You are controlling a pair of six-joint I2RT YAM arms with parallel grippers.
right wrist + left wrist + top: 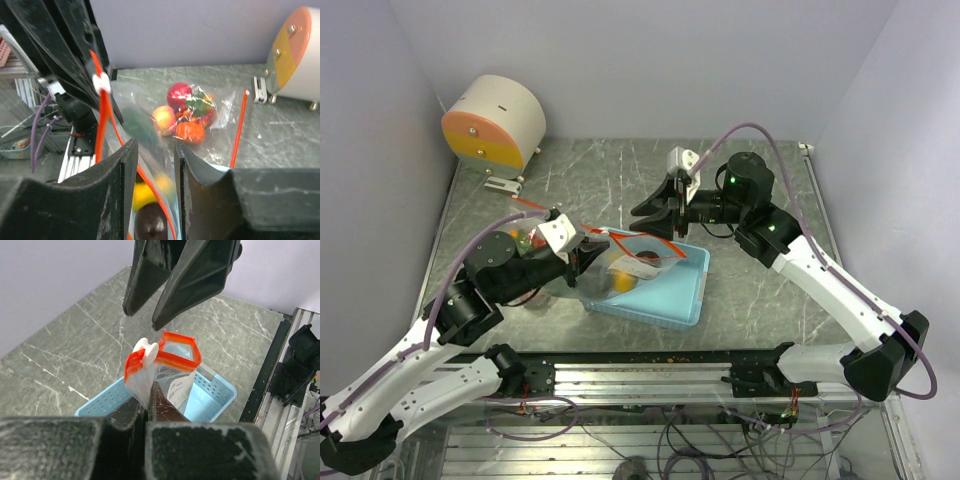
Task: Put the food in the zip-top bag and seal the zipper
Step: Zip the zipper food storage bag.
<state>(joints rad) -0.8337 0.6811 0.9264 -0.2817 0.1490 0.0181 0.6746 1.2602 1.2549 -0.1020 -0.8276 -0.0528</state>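
A clear zip-top bag [642,250] with an orange zipper hangs over the light blue basket [665,298]. My left gripper [582,258] is shut on the bag's near left corner [142,385] and holds it up. The white slider [145,347] sits on the zipper. A yellow piece [144,187] and a dark purple piece [150,225] lie inside the bag. My right gripper [645,212] is open just above the far side of the bag. In the right wrist view its jaws [154,145] stand either side of the orange zipper edge [150,182], apart from it.
A second clear bag [192,112] with red, peach, orange and green food lies on the table behind my left arm; it also shows in the top view [525,238]. A round white and orange device [495,122] stands at the back left.
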